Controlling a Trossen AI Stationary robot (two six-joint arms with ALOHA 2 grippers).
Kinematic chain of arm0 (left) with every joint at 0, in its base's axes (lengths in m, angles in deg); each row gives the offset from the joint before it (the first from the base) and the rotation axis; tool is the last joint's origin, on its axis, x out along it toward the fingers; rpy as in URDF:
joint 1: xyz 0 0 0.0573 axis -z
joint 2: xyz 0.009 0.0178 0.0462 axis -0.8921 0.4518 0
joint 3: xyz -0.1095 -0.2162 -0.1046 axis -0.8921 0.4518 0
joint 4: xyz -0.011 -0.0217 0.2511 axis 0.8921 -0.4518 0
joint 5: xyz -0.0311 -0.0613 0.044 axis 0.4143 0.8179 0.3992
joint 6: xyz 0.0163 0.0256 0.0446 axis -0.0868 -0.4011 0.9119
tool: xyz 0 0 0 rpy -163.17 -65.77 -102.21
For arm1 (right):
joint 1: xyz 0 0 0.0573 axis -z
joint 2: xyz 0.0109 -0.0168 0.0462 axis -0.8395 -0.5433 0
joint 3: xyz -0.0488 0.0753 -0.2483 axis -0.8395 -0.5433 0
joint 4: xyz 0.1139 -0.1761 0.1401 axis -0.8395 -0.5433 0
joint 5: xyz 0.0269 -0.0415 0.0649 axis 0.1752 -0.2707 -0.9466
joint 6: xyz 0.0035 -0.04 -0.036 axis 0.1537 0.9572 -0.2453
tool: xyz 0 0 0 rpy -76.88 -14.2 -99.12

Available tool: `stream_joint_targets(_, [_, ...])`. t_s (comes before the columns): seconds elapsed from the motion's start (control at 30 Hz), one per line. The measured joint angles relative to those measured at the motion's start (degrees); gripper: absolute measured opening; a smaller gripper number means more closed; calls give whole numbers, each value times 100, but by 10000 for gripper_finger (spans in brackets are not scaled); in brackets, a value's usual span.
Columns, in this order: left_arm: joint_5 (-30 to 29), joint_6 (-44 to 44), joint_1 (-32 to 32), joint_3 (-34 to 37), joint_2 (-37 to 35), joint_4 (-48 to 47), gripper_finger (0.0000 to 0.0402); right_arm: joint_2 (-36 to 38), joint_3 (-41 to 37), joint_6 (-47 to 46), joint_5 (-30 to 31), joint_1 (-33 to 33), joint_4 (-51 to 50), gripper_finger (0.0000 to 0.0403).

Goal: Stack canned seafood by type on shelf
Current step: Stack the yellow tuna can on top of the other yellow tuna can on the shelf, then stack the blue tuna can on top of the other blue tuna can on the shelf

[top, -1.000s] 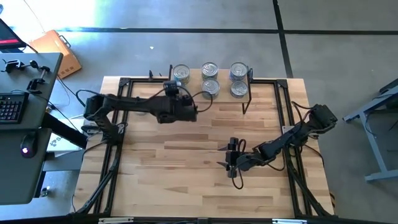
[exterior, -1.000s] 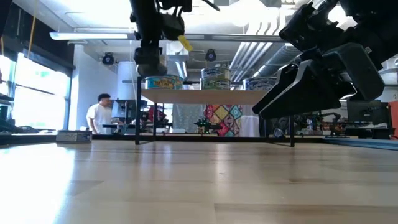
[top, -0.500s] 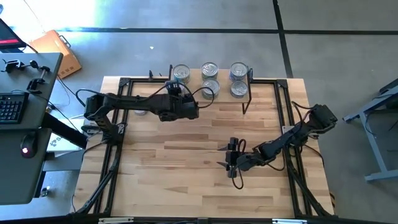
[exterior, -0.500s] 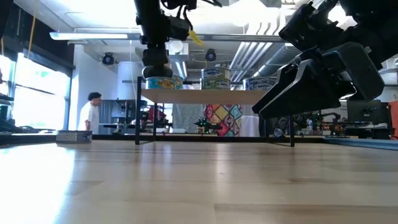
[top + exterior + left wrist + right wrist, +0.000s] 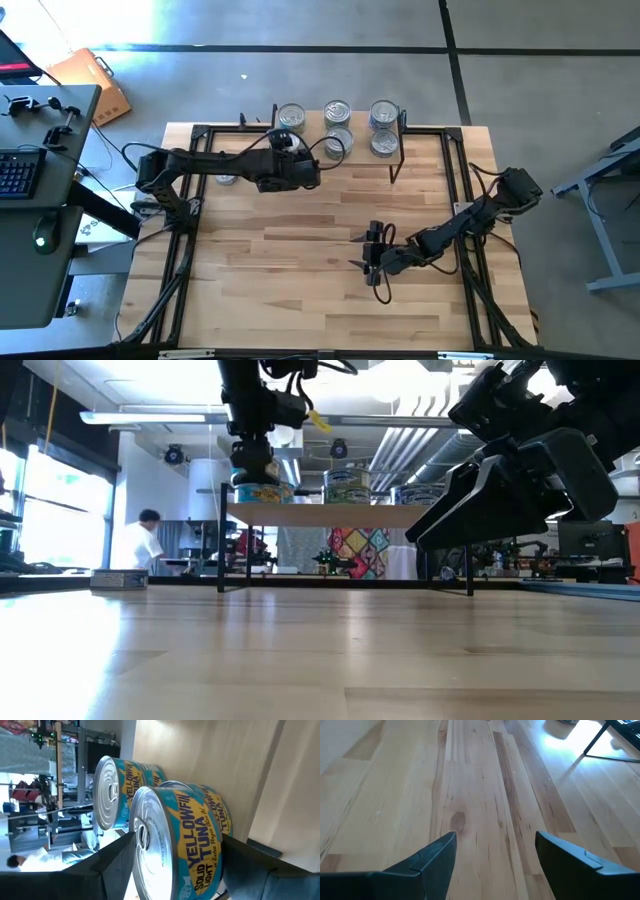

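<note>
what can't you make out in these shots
- High view: the left hand is covered by its own wrist, so contact with the front left tin is unclear.
- Left wrist view: the tin fills the gap between the fingers; touching or apart, cannot tell.
- Low view: the right arm hides the shelf's right end.
- Low view: tin labels too small.

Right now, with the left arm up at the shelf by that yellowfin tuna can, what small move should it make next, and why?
Probably draw the left gripper straight back from the yellowfin tuna can. The can sits on the shelf in front of a matching can, and the fingers have opened on either side of it, so the placing looks done. The right gripper waits open over the bare table.
</note>
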Motion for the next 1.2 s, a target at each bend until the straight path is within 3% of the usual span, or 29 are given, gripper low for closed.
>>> stream_joint_targets(0.33, [163, 94, -277, 0, -19, 63, 255, 2, 2, 1, 0, 0, 0, 261])
stream_joint_targets(0.7, [438, 201, -383, 0, -156, 59, 301, 2, 4, -4, 0, 0, 2, 261])
stream_joint_targets(1.2, [428, 166, -325, -2, -542, 37, 303, 2, 7, -12, 0, -1, 24, 261])
